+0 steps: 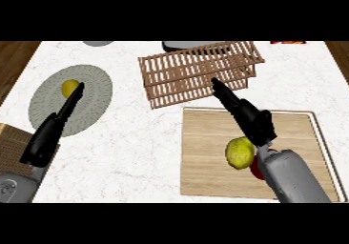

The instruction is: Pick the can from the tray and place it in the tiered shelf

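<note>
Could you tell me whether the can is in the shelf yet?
No. The red can is on the tray, mostly hidden behind the right hand; the shelf shows nothing inside.

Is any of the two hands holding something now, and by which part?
Nothing is held. The right hand reaches with straight fingers toward the tiered shelf; the left hand is open too.

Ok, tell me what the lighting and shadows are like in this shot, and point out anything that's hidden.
Head view: light is even, with no glare on the white counter. Head view: only soft shading shows under the slatted shelf and beside the pear on the wooden tray. Head view: the right forearm covers most of a red thing, so whether it is the can is unclear.
</note>
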### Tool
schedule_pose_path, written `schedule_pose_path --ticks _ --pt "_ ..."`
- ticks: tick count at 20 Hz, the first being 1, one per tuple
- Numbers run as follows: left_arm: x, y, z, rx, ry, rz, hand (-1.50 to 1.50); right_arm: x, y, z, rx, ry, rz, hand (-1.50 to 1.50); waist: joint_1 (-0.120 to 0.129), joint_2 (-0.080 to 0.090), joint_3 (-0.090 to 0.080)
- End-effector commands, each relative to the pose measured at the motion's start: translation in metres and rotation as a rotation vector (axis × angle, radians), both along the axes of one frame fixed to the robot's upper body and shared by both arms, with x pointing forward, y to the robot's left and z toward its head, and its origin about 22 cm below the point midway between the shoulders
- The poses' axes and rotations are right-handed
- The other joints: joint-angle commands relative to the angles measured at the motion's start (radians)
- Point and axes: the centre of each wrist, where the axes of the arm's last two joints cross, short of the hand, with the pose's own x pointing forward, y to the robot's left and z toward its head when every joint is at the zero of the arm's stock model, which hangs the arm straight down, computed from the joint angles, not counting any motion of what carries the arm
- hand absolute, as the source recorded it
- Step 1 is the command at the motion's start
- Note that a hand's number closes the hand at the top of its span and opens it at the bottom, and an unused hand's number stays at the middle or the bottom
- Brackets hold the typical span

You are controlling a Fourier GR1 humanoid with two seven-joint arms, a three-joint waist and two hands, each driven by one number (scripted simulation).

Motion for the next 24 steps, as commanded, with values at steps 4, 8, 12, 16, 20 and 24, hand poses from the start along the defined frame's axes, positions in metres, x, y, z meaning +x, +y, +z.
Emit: schedule_pose_path --ticks 4,8,12,16,20,24 --pt "-0.036 0.024 -0.054 -0.222 0.304 0.325 0.00 -0.019 -0.102 0.015 -0.170 -0.187 -0.613 1.50 -0.141 -0.037 -0.011" --pt "-0.055 0.030 -0.076 -0.374 0.450 0.480 0.00 -0.066 -0.204 -0.026 -0.467 0.066 -1.079 1.50 -0.234 -0.014 -0.022" --pt "-0.066 0.024 -0.091 -0.505 0.561 0.530 0.00 -0.112 -0.207 -0.031 -0.308 0.044 -1.339 -1.50 -0.190 -0.029 -0.007" --pt "-0.060 0.027 -0.079 -0.535 0.580 0.492 0.00 -0.183 -0.182 -0.022 -0.342 0.002 -1.263 -1.50 -0.142 -0.023 -0.005" --pt "-0.051 0.027 -0.067 -0.522 0.576 0.459 0.00 -0.221 -0.139 0.008 -0.305 0.064 -1.128 -1.50 -0.108 -0.018 -0.006" --pt "-0.044 0.030 -0.059 -0.494 0.581 0.419 0.00 -0.241 -0.116 0.060 -0.340 0.098 -1.071 -1.50 -0.064 -0.007 -0.006"
